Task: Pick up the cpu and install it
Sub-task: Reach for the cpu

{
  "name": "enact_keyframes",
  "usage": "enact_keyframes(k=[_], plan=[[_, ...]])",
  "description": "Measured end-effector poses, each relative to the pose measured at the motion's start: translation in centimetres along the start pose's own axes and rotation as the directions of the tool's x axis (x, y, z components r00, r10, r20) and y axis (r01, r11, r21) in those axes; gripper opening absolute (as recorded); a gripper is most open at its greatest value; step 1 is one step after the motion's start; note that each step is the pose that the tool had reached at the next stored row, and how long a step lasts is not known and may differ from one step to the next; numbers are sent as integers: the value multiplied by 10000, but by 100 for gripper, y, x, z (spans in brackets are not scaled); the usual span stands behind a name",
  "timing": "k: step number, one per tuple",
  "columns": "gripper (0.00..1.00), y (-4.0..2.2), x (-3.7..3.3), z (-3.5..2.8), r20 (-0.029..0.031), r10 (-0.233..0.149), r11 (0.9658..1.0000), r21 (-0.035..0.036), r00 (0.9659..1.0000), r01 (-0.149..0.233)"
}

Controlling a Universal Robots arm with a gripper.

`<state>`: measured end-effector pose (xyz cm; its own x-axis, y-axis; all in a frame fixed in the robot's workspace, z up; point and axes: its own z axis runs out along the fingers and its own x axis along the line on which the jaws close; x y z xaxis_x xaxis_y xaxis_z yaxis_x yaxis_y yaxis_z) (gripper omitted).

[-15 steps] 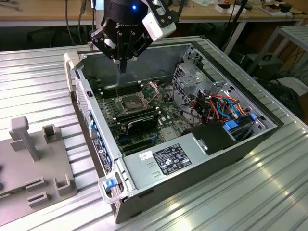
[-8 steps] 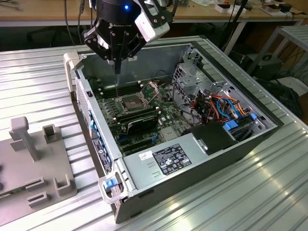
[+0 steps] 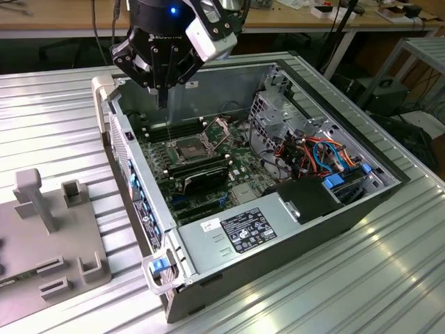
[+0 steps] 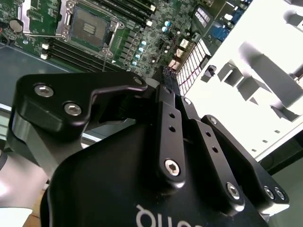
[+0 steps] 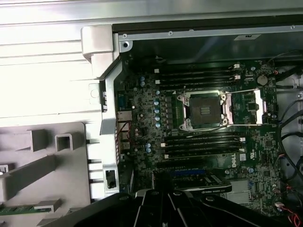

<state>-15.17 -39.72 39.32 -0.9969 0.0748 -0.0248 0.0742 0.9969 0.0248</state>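
Note:
My gripper point(image 3: 164, 96) hangs above the back corner of the open computer case point(image 3: 208, 240), at the exterior view's left, with its black fingers point(image 4: 166, 109) pressed together and nothing visible between them. Below and to the exterior view's right of it, the square black socket point(image 3: 189, 147) sits on the green motherboard with its metal frame point(image 3: 220, 131) flipped open. In the first wrist view the socket point(image 5: 204, 111) shows a dark bare bed, and the gripper point(image 5: 165, 197) is at the picture's edge. The cpu is out of view.
Black RAM slots point(image 5: 201, 144) lie on both sides of the socket. A graphics card point(image 3: 201, 179), cable bundles point(image 3: 313, 153) and a power supply point(image 3: 243, 233) occupy the case. A grey fixture block point(image 3: 49, 229) with posts and slots stands outside the case, at the exterior view's left.

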Motion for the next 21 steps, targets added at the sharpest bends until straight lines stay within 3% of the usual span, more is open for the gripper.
enact_keyframes(k=[8,21], plan=[[11,-8,106,-2,0,0,10000,0,10000,0],[11,-10,130,-3,0,0,10000,1,10000,0]])
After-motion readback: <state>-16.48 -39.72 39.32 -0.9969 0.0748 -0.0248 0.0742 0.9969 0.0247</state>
